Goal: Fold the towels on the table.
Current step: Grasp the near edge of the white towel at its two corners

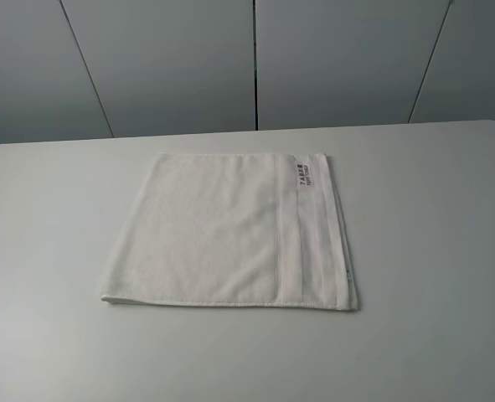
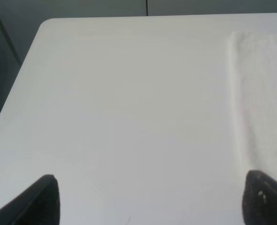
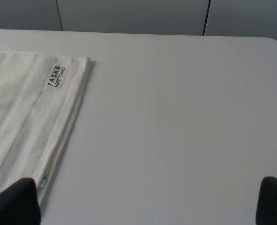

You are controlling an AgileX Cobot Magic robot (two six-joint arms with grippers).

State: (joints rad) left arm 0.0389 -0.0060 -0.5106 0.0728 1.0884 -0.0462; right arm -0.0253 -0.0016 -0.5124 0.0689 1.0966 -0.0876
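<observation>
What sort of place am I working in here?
Likely a lab or test workspace rather than a home: a plain white table, flat grey wall panels behind it, and a single towel laid out on it.

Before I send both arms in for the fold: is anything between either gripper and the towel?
Nothing visible. Only bare table separates the towel from the left gripper and the right gripper, both with fingers spread open.
</observation>
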